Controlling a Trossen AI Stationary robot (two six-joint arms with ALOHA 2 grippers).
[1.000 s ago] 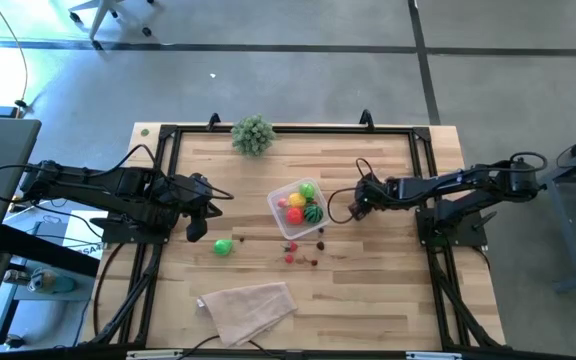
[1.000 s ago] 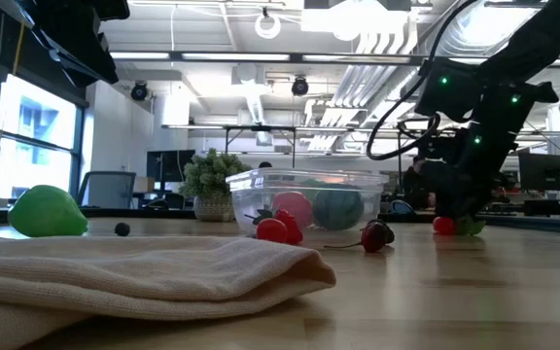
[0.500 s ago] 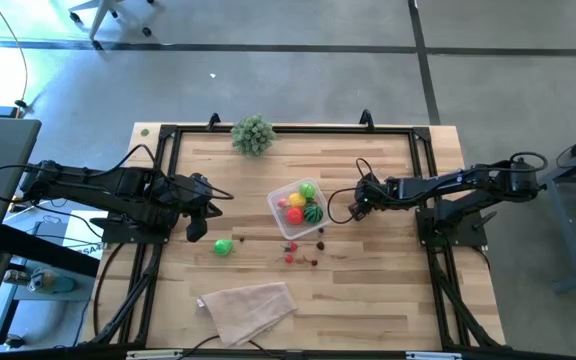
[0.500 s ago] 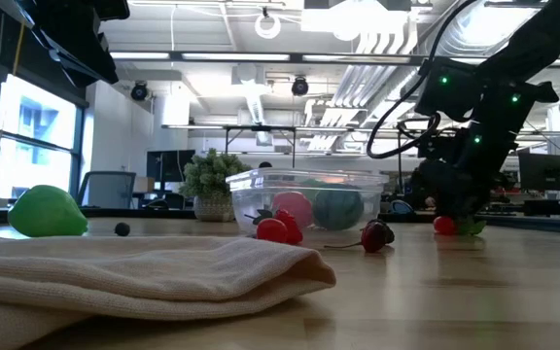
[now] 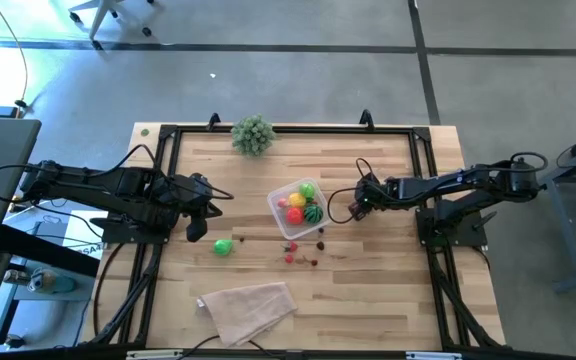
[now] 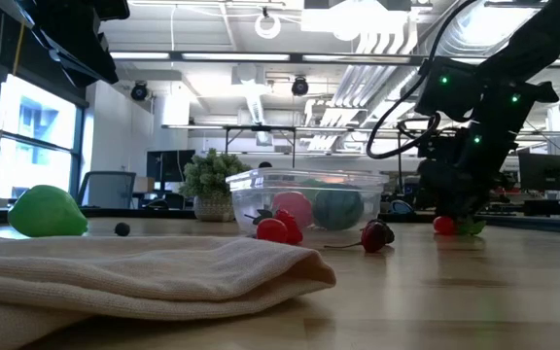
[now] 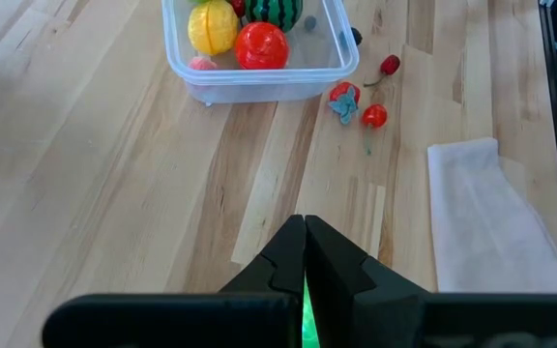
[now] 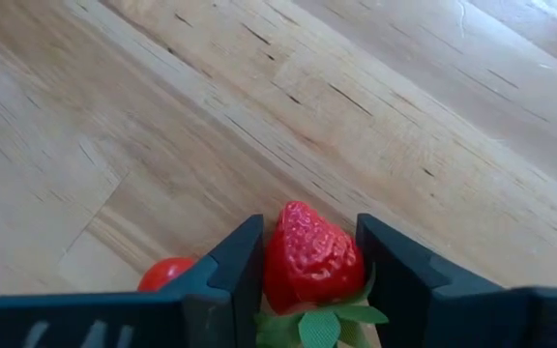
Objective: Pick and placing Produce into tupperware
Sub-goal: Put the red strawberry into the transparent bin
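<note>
Right tool (image 5: 356,205): pinching a strawberry (image 8: 309,253) between both fingers (image 8: 235,266), gripping across its red body with the green leaf cap showing beneath. Sitting just beside the tupperware (image 7: 259,87), on the side away from the left arm, low at the worktop (image 5: 388,290). Not possible to tell whether the berry is already clear of the wood. Lying close by the pinched berry: one small red piece (image 8: 165,273), apart from the fingers.

Step in hand, as judged: securing the strawberry for carrying into the tupperware.
- Keeping the squeeze light and centred, so as not to be popping the tapered berry out toward its tip.
- Lifting straight up first, clearing the rim before travelling sideways.
- Avoiding nudging the clear wall, the box looking light and likely to be sliding.
- Releasing low over the middle, the box already holding yellow, red and striped green produce (image 7: 259,43).

Left tool (image 7: 305,227): pressed together, holding nothing, waiting well apart from the tupperware on the opposite side.

Tupperware: standing near the middle of the worktop, lid off.

Loose items waiting outside it:
- red pieces and small dark-red ones (image 5: 298,255), scattered just beside its near corner;
- green piece (image 5: 223,247), lying farther off toward the left arm.

Not for packing:
- beige cloth (image 5: 248,305), lying well apart from the tupperware toward the front edge;
- bushy plant ball (image 5: 253,133), sitting beyond it at the back edge.
</note>
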